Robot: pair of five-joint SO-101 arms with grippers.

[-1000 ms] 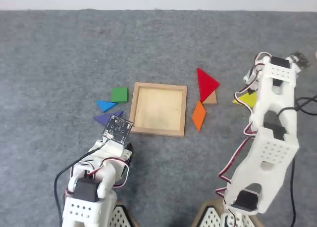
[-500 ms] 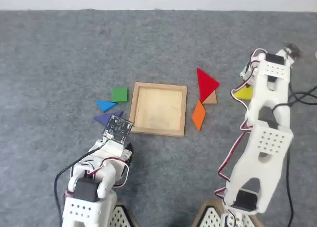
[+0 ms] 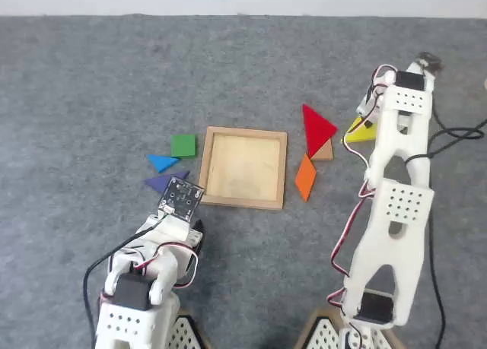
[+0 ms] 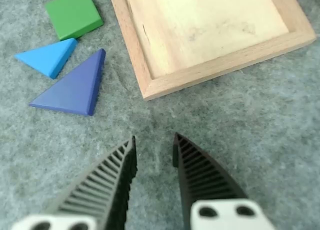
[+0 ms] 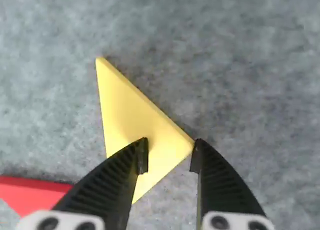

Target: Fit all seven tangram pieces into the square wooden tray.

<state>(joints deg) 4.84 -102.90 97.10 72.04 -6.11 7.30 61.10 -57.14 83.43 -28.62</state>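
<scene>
right gripper [image 5: 168,155] parted over yellow triangle [image 5: 135,120], one fingertip over its face, the other at one corner, piece sat well right of the wooden tray [image 3: 243,131], beyond the red triangle [image 3: 316,126], left gripper [image 4: 154,150] slightly parted, held nothing, hovered just off the wooden tray's near-left corner

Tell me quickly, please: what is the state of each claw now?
Left claw: open, holding nothing.
Right claw: open at the yellow triangle, not gripping it.

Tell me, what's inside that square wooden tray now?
The tray shows only its bare wooden floor, with nothing covering it in the high view. No piece is in yet; all seven lie beside it on the grey mat, and the right gripper is over the yellow triangle.
</scene>
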